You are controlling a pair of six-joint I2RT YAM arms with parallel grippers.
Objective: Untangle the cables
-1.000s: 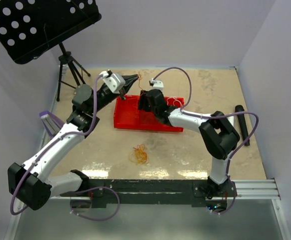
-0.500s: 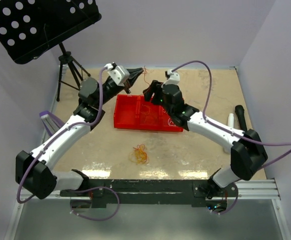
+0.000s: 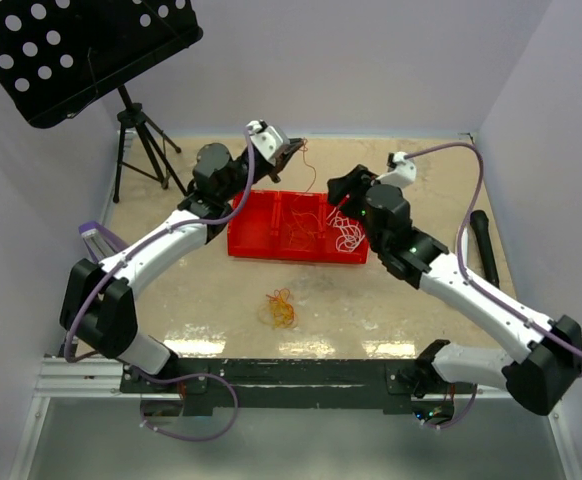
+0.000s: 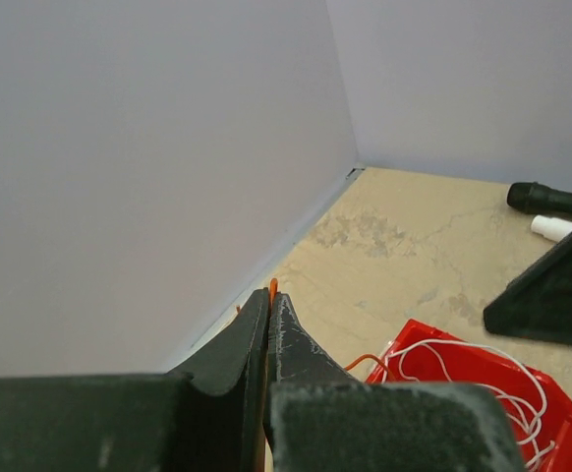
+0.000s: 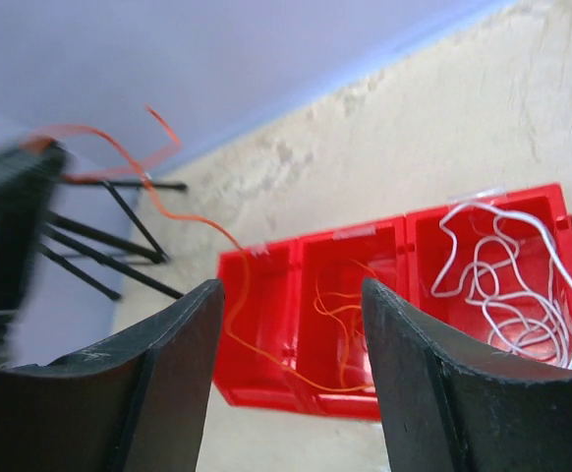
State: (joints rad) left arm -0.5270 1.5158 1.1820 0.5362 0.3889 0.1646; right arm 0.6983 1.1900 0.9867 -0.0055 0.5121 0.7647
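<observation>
Pale lilac walls (image 3: pixel 371 60) are boxing in a mottled beige table (image 3: pixel 221 290). At far left a black music stand (image 3: pixel 71 50) is leaning over its tripod (image 3: pixel 131 140). The left gripper (image 3: pixel 293 150) is pinching an orange cable (image 5: pixel 207 226) between closed jaws, the cord trailing down to a red tray (image 3: pixel 256 243). An orange tangle (image 3: pixel 278 308) is lying on the table nearer the arms. A white cable (image 3: pixel 349 235) is lying coiled in the tray's right compartment. The right gripper (image 3: pixel 339 188) is hovering there, jaws apart, holding nothing. A black cylinder (image 3: pixel 481 245) is lying far right.

**Red bin at the centre of my table**

A divided red bin (image 3: pixel 291 254) sits mid-table (image 3: pixel 221 290) ahead of me. At far left, a black perforated music stand (image 3: pixel 81 50) rises on its tripod (image 3: pixel 136 140). To my right lies a black cylinder (image 3: pixel 481 245), with what may be a white tube (image 4: pixel 556 228) just beside it.
</observation>
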